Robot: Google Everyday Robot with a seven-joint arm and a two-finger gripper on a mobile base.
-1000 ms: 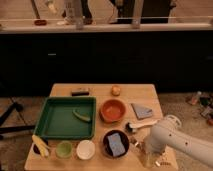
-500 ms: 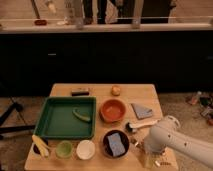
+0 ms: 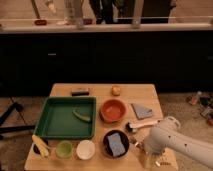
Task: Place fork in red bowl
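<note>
The red bowl [image 3: 113,110] is orange-red and round, and stands in the middle of the wooden table [image 3: 150,95], right of the green tray [image 3: 54,120]. My white arm [image 3: 172,142] reaches in from the lower right. The gripper [image 3: 149,156] points down at the table's front right corner, right of the dark bowl with the grey-blue sponge [image 3: 116,144]. The fork shows partly, just left of the gripper; the arm and gripper hide the rest.
A white-handled utensil with a dark head [image 3: 139,126] lies just above the arm. A grey cloth [image 3: 142,111] lies right of the red bowl. A small white bowl [image 3: 86,149], a green cup [image 3: 64,148] and a banana [image 3: 40,145] line the front edge. An orange fruit [image 3: 116,90] and a dark bar [image 3: 80,92] sit at the back.
</note>
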